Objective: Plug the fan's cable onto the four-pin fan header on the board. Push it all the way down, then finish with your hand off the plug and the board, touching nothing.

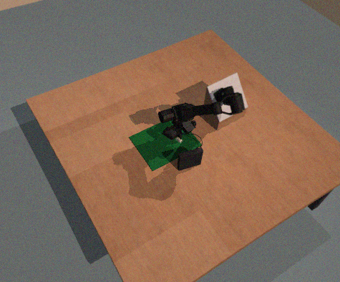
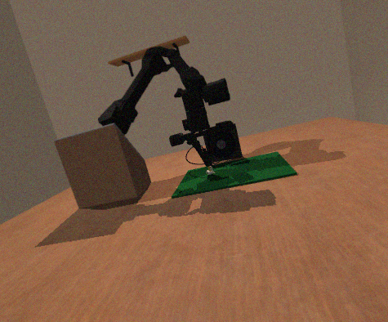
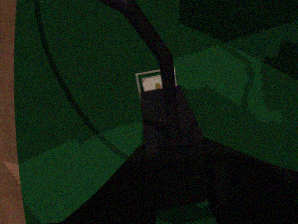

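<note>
My hand [image 1: 178,137] [image 2: 209,164] [image 3: 170,149] points down over the green board [image 1: 144,148] [image 2: 265,165] [image 3: 100,60], its fingers drawn in to a narrow gap and clamped on the fan's plug. The plug is between my fingertips at the pale header [image 1: 179,140] [image 2: 210,172] [image 3: 151,83]; it is too dark and too small for me to pick out its edges, so I cannot tell whether it is pushed all the way down. In the wrist view, a thin white outline frames the header, and my dark fingers cover its near side. I am not clear of the plug, so the release is not done. The black cable [image 1: 201,138] [image 2: 187,155] [image 3: 145,32] bows out in a loop beside my fingers, and in the wrist view a thick dark length of it crosses in front of the header's outline. The square black fan [image 1: 190,159] [image 2: 233,140] stands upright by one edge of the board, its round hub facing the exterior camera. The board lies flat on the wooden table [image 1: 232,193] [image 2: 225,261] [image 3: 6,100], with shadows falling across both. My black arm [image 1: 204,109] [image 2: 136,90] rises from a pale-topped block [image 1: 238,82] [image 2: 102,167], bends high at the elbow and drops to the board.
</note>
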